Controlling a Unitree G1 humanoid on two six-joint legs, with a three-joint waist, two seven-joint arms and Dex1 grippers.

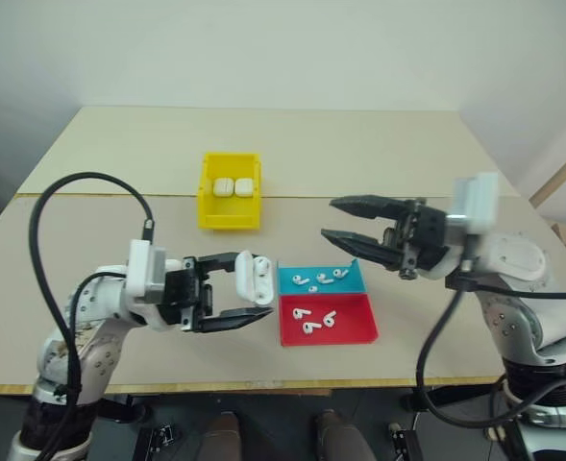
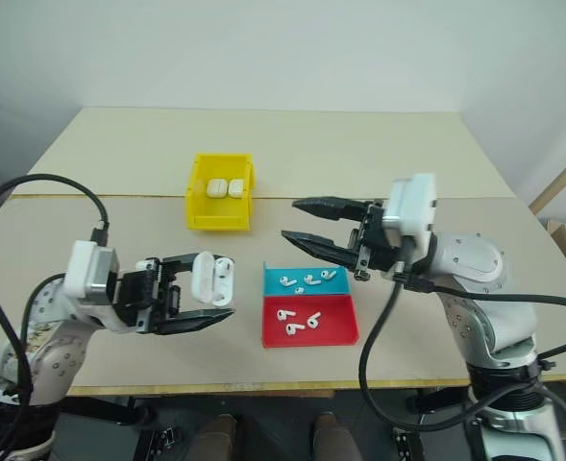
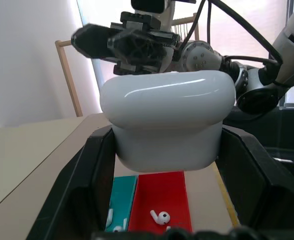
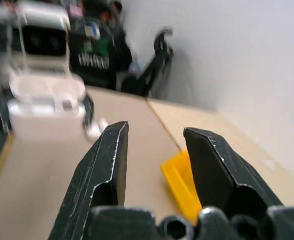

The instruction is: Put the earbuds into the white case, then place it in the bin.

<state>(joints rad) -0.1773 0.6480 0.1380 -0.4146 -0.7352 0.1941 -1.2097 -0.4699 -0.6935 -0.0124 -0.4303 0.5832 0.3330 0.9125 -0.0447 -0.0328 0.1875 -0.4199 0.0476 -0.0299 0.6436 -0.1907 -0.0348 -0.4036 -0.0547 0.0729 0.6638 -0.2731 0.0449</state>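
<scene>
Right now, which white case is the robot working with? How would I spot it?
Find the beige table, then the blue-and-red tray near its front edge. Beside the tray, the left gripper is shut on the white case. Its lid is flipped open and it is held off the table, unlike the closed cases inside the yellow bin.

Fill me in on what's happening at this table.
The left gripper is shut on an open white case, held above the table beside the blue-and-red tray of loose earbuds. The right gripper hangs open and empty over the tray. Two closed cases already sit in the yellow bin.
</scene>
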